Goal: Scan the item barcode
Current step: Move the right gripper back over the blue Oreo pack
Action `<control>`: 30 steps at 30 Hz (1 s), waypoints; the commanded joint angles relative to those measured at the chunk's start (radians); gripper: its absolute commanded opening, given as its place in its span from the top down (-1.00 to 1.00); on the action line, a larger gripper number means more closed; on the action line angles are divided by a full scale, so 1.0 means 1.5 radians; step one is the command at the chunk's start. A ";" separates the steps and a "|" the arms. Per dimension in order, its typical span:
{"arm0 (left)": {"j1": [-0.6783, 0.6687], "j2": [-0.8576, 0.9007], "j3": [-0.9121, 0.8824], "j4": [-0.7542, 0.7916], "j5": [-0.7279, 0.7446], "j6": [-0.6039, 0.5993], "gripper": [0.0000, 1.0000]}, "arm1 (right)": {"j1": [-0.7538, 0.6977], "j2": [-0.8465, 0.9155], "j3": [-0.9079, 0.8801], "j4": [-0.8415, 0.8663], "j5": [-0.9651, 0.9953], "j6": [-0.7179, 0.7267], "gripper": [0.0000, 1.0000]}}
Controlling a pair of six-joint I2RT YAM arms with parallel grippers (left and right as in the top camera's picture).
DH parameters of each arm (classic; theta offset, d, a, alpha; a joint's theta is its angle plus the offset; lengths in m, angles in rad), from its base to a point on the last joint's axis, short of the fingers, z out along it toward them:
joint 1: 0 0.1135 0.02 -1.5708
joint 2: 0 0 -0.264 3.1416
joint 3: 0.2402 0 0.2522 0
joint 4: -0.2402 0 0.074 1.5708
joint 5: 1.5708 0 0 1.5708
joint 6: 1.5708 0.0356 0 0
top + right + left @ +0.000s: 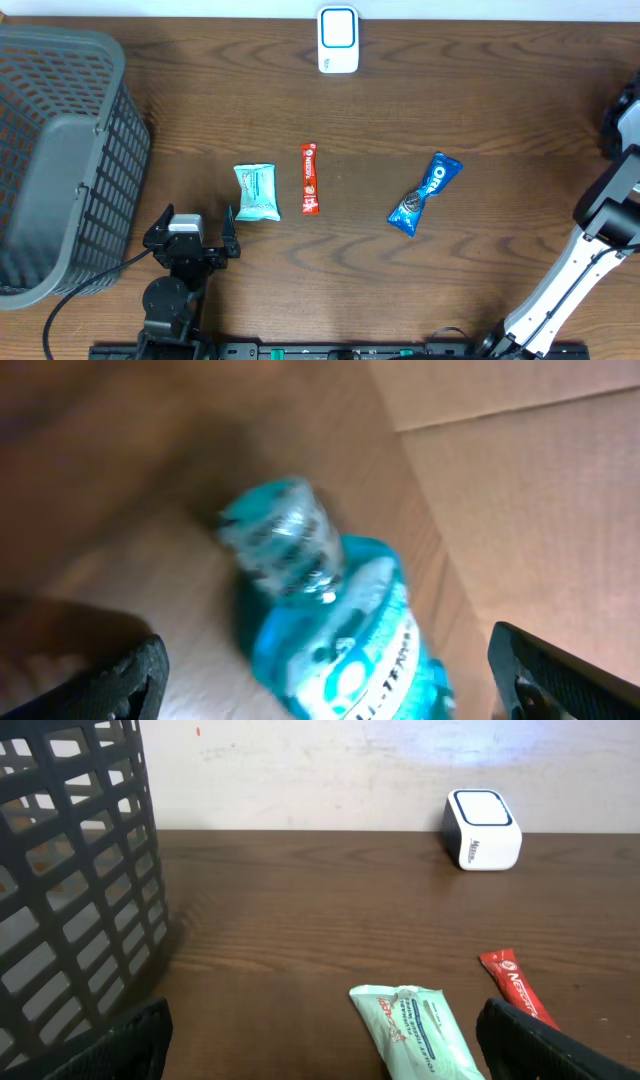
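While the counter (pixel 450 120) carries a grey basket (pixel 60 150) at its left edge, left jaws and right jaws stand wide, holding nothing. The right jaws hang over a blurred blue bottle (pixel 330 630) lying on cardboard (pixel 530 510). An Oreo pack (pixel 425 195), mint packet (pixel 256 191) and red stick (pixel 310 179) lie mid-counter. The white scanner (pixel 338 40) sits at the far edge.

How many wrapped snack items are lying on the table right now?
3: a mint-green packet left, a red stick sachet beside it, an Oreo pack right. The basket could hide more.
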 commanded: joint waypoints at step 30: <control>0.001 0.000 -0.021 -0.009 -0.001 -0.001 -0.96 | 0.338 -0.326 -0.001 -0.385 -0.603 0.255 -0.98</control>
